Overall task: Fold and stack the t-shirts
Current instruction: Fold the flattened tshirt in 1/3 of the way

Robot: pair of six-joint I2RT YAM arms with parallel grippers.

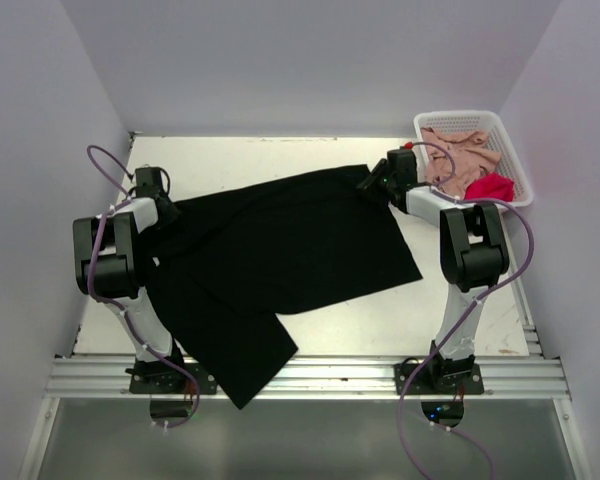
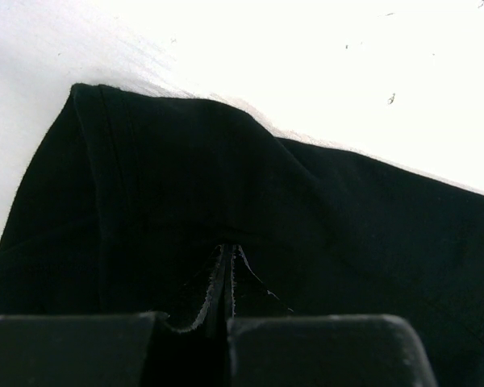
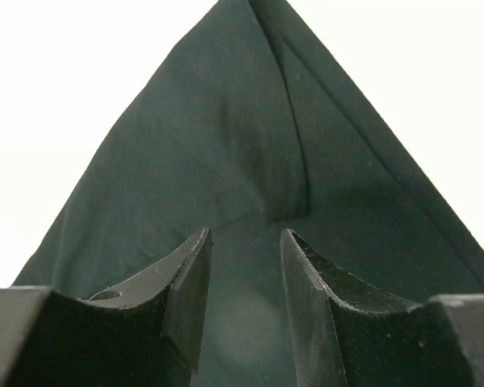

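A large black t-shirt (image 1: 280,250) lies spread across the table, one part hanging over the near edge. At its left edge my left gripper (image 1: 165,207) is shut on a pinch of the cloth. In the left wrist view the black t-shirt (image 2: 226,177) gathers into creases at the closed left gripper (image 2: 226,251). My right gripper (image 1: 372,182) is at the shirt's far right corner. In the right wrist view the right gripper (image 3: 246,235) stands open just above the black t-shirt (image 3: 218,145), with only flat cloth showing in the gap. A dusty pink t-shirt (image 1: 458,150) and a red t-shirt (image 1: 490,187) lie in the basket.
A white lattice basket (image 1: 460,117) stands at the far right corner of the table, close behind the right arm. White walls close in the left, far and right sides. An aluminium rail (image 1: 310,375) runs along the near edge.
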